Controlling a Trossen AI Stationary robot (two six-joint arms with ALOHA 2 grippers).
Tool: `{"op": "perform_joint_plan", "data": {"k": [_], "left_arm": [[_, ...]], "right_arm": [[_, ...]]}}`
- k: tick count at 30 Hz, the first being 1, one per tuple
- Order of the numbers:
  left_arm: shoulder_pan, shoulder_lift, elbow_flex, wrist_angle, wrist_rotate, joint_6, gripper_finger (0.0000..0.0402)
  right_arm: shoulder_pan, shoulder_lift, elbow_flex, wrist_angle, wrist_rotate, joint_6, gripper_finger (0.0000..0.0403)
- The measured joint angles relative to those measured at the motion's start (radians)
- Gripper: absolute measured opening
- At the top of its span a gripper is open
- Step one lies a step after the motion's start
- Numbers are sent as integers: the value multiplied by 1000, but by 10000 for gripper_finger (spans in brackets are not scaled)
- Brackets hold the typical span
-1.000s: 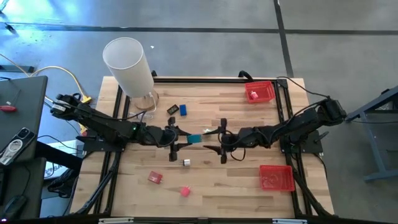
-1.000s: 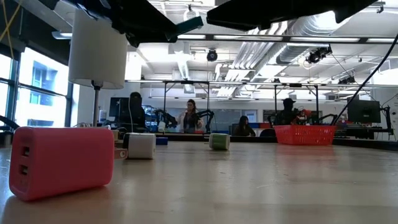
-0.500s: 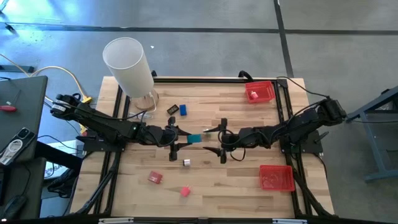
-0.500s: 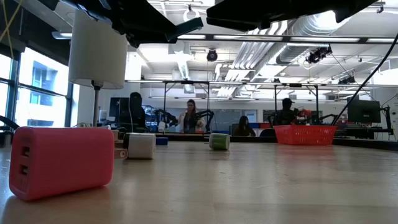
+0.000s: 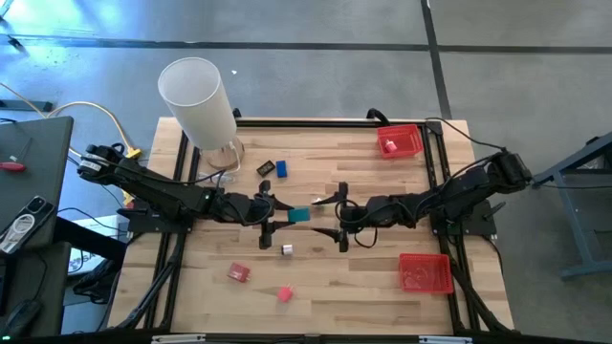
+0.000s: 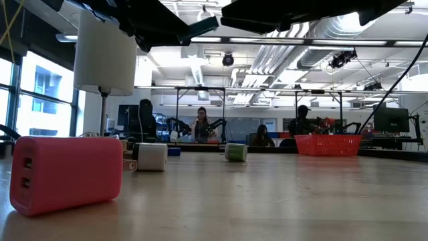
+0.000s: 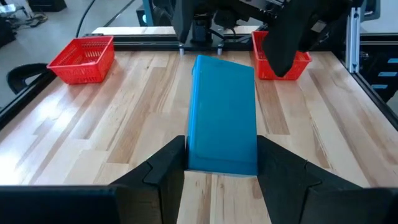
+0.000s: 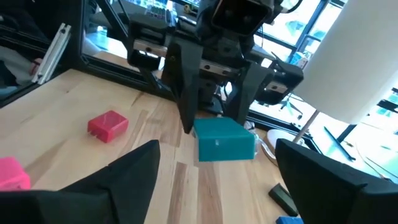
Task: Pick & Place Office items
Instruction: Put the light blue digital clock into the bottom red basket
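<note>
Pale wooden planks make up the table (image 5: pixel 363 277), framed in black rails, with a grey concrete floor around it and, seen from table height, a large workshop behind where several people sit at benches. Above the middle of the table the left gripper (image 5: pixel 273 218) is clenched on a teal block (image 5: pixel 299 214), held between its fingers (image 7: pixel 163 171) clear of the wood. The right gripper (image 5: pixel 340 218) faces it from just beside the block's free end, jaws spread wide and touching nothing. On the wood below lies a small white piece (image 5: pixel 286 250); nearer the front edge sit a red piece (image 5: pixel 238 273) and a pink piece (image 5: pixel 284 294). Toward the far side, a black piece (image 5: pixel 266 168) and a blue piece (image 5: pixel 282 169) lie side by side, near a tall white cylinder (image 5: pixel 197 103) standing at the table's far left corner. One red basket (image 5: pixel 400 140) sits at the far right corner with something red inside, and a second red basket (image 5: pixel 425 273) sits by the near right edge.
</note>
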Motion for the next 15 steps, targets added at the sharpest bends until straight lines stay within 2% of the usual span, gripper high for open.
{"op": "perform_joint_plan", "data": {"k": [11,15], "left_arm": [[39,75,-1,48,19,-23,163],[58,78,-1,71,82,-24,163]], "right_arm": [[0,0,0,-11,-2,-1,306],[-14,0,0,-15,-36,27,306]]}}
